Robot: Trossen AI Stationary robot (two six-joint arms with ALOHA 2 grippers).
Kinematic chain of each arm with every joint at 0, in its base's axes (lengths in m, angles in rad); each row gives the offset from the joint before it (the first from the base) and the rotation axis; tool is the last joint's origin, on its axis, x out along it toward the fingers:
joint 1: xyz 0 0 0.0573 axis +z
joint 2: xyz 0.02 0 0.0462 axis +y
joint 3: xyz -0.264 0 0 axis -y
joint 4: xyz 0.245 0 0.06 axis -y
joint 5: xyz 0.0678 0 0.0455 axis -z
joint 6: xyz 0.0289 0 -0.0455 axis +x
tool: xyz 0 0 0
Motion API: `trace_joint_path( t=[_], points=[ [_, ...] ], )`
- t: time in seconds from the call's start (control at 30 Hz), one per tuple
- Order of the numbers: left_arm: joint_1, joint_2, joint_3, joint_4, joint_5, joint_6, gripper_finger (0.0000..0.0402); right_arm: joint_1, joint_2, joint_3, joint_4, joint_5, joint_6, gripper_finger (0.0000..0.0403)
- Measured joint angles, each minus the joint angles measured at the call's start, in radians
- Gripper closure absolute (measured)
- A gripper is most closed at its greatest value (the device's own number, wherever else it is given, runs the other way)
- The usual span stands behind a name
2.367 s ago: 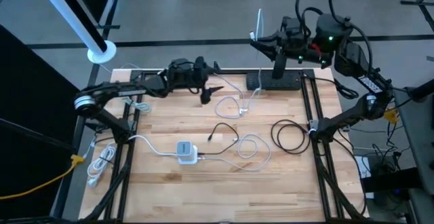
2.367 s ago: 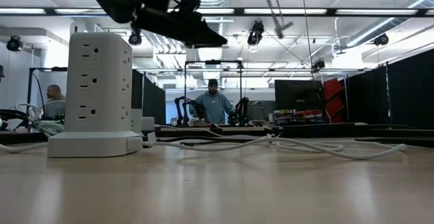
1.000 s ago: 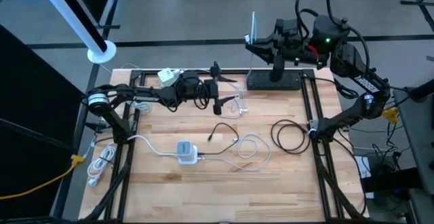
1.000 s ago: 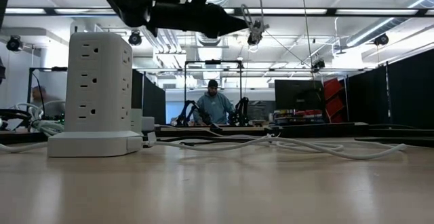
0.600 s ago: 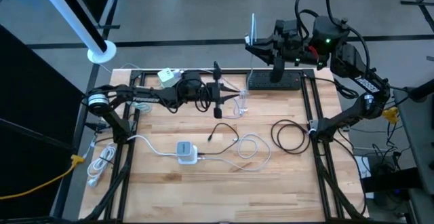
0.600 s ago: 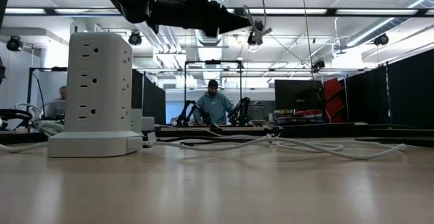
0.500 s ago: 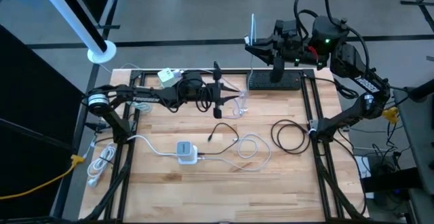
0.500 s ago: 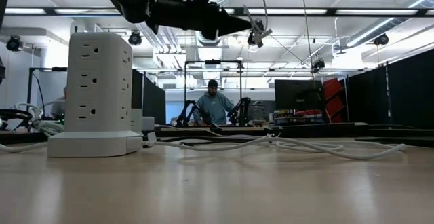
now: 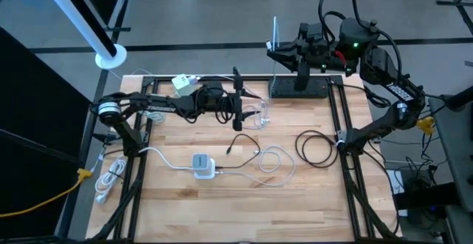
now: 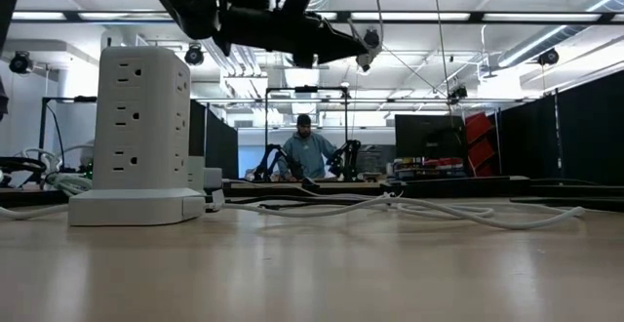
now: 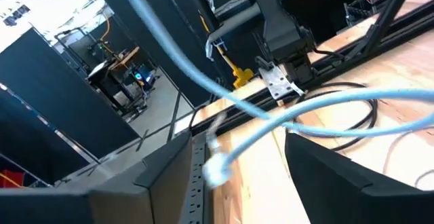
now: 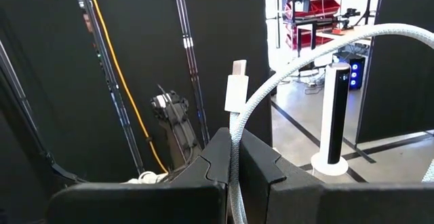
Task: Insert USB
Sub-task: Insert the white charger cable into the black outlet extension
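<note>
My right gripper (image 9: pixel 276 48) is raised above the table's far edge, beside a black power strip (image 9: pixel 299 89), and is shut on a white braided cable (image 12: pixel 319 47). The cable's white USB plug (image 12: pixel 236 83) stands upright above the fingers. The cable drops in loops (image 9: pixel 255 114) onto the table. My left gripper (image 9: pixel 238 102) is raised over the far middle and is open. A stretch of the white cable (image 11: pixel 319 105) runs between its fingers (image 11: pixel 237 142); I cannot tell whether they touch it. My right gripper pinches the white cable just below the USB plug (image 12: pixel 234 121) between its two fingers. The plug stands upright above them, clear of the table. The cable bends out of the hold in a slack arc and runs down to the table.
A white tower power strip (image 9: pixel 202 165) with its cord stands at the table's middle, also large in the low view (image 10: pixel 141 132). A thin black cable (image 9: pixel 240 142) and a black coil (image 9: pixel 316 148) lie on the wood. Black frame rails line the sides. A person (image 10: pixel 305 151) works far behind.
My left gripper has moved a little toward the near edge at the hanging cable and has turned slightly. The cable's loops on the table have shifted a little. My right gripper has kept still with the plug.
</note>
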Motion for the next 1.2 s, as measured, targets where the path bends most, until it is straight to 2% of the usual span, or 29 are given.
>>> trace_joint_path(
  t=[0.1,0.2,0.3,0.4,0.43,0.6,0.7,0.83,0.9,0.97,1.07,1.2],
  points=[
    [-0.01,0.036,0.018,0.002,-0.002,0.001,0.0188,0.0,0.0,0.0,0.0,0.0,-0.008,0.0401],
    [-0.017,0.048,0.044,-0.005,-0.017,-0.015,0.0223,0.0,0.0,0.0,-0.002,0.0,-0.007,0.0401],
    [-0.017,0.049,0.068,-0.009,-0.019,-0.047,0.0287,0.0,-0.001,0.0,-0.008,0.0,0.002,0.0401],
    [-0.017,0.047,0.095,-0.047,-0.02,-0.087,0.0372,0.0,-0.002,0.0,-0.015,0.0,0.003,0.0401],
    [-0.015,0.046,0.106,-0.07,-0.02,-0.105,0.0386,0.0,-0.002,0.0,-0.02,0.0,0.003,0.0401],
    [-0.014,0.019,0.165,-0.187,-0.02,-0.137,0.04,0.0,-0.002,0.0,-0.084,0.003,0.002,0.0401],
    [-0.012,-0.039,0.206,-0.293,-0.019,-0.139,0.0401,-0.002,-0.003,0.0,-0.186,0.014,-0.032,0.04],
    [0.009,-0.136,0.237,-0.399,-0.006,-0.138,0.0401,-0.005,-0.001,-0.012,-0.404,0.17,-0.037,0.04],
    [0.031,-0.176,0.237,-0.41,-0.005,-0.137,0.0401,-0.007,0.002,-0.04,-0.506,0.241,-0.033,0.0397],
    [0.059,-0.203,0.237,-0.399,-0.001,-0.137,0.0401,-0.006,0.004,-0.101,-0.543,0.245,-0.021,0.0389],
    [0.115,-0.216,0.237,-0.351,0.052,-0.186,0.0401,-0.005,0.004,-0.215,-0.519,0.233,-0.004,0.0365],
    [0.194,-0.192,0.236,-0.252,0.165,-0.336,0.0401,-0.023,-0.011,-0.377,-0.479,0.233,-0.042,0.0319]
  ],
)
